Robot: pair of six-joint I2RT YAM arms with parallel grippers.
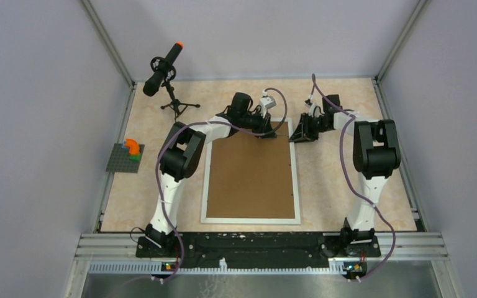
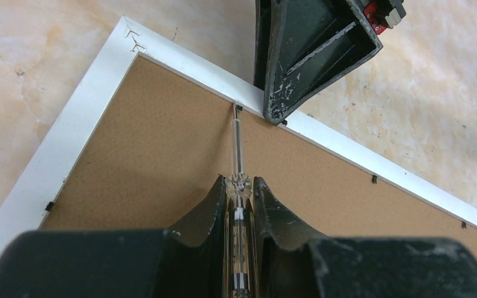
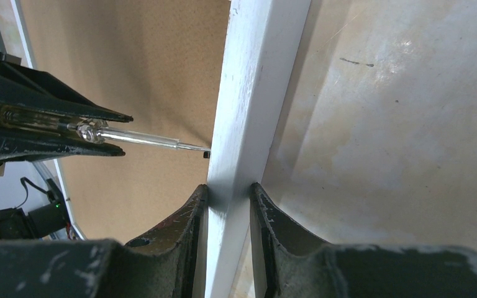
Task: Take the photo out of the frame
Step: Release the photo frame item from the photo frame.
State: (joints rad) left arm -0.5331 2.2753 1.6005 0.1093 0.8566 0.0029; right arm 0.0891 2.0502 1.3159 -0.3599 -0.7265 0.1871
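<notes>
The frame (image 1: 250, 220) is laid face down on the desk (image 1: 335, 180), brown backing board (image 1: 251, 174) uppermost; the photo cannot be seen. A tripod-mounted black device (image 1: 163, 71) and toy blocks (image 1: 130, 149) are set well left. A clear-handled screwdriver (image 2: 238, 139) is pinched by the left gripper (image 2: 241, 186), its tip at a black tab (image 2: 238, 107). The frame's right rail is clamped by the right gripper (image 3: 228, 189).

Out of sight or incomplete: photo, wholly covered by the backing board (image 1: 251, 177) of the face-down frame (image 1: 206, 186); screwdriver (image 2: 238, 149), handle cut off at the left wrist view's lower edge; retaining tabs (image 2: 374, 179), too small to make out from the top view.
</notes>
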